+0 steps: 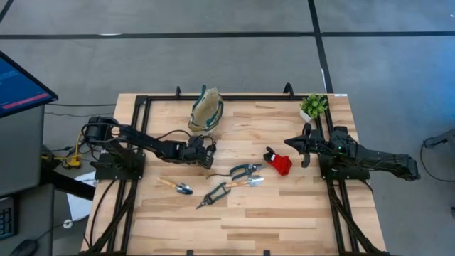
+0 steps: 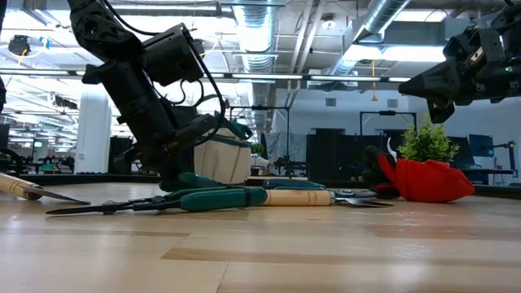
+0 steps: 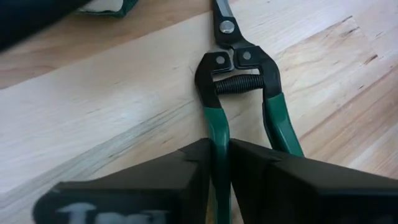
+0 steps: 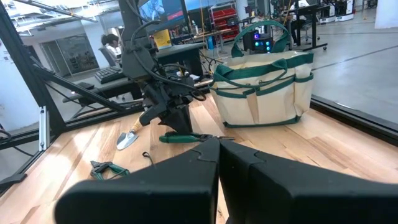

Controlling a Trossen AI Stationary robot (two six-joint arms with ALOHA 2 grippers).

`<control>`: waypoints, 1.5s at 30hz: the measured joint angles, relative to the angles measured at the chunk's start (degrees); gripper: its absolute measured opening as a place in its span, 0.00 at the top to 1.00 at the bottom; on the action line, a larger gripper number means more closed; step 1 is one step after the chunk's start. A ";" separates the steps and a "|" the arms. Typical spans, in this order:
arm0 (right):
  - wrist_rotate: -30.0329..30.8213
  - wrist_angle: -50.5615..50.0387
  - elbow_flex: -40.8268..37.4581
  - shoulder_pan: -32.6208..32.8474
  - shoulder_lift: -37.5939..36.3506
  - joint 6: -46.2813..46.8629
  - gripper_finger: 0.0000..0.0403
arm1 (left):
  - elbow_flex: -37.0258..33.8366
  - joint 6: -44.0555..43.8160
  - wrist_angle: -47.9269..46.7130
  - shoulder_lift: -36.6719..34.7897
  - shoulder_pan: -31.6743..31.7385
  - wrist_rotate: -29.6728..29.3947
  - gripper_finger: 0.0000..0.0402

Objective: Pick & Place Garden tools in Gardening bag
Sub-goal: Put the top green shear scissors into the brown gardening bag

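My left fingers (image 3: 217, 163) pinch one green handle of the pruners (image 3: 239, 81) lying on the tabletop (image 3: 112, 106) near the gardening bag (image 1: 206, 108), so next I should lift them into it.

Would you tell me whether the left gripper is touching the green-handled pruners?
Touching. The left wrist view shows the left gripper with its jaws pressed against both sides of one green handle of the pruners, no gap visible.
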 joint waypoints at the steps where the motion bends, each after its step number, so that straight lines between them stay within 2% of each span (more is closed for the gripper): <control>1: 0.00 0.00 0.00 0.00 0.00 -0.01 1.00 | 0.00 0.00 -0.04 0.00 -0.15 -0.05 0.93; 5: 0.00 0.00 0.00 0.00 0.00 0.01 1.00 | 0.00 0.41 -0.15 0.02 -0.23 -0.09 0.95; 18: -0.02 0.00 0.00 0.00 0.00 1.50 1.00 | -0.07 0.97 -0.31 -0.95 -0.79 -0.97 0.94; 23: -0.02 0.00 0.00 0.00 0.00 1.50 1.00 | -0.33 3.79 -1.96 -4.74 -2.70 1.68 0.96; 33: -0.02 0.00 0.00 0.00 0.00 1.50 1.00 | -0.15 4.09 -1.53 -15.65 -8.51 0.31 0.96; 39: 0.00 0.00 0.00 0.00 0.00 1.50 1.00 | 1.15 9.10 -1.35 -21.56 -8.74 -4.90 0.96; 43: 0.05 0.00 0.00 0.00 0.00 1.50 1.00 | 5.54 18.58 -0.84 -23.33 -6.28 -12.39 0.96; 45: 0.09 0.00 0.00 0.00 0.00 1.50 1.00 | 8.42 24.04 -0.93 -23.41 -4.18 -13.59 0.96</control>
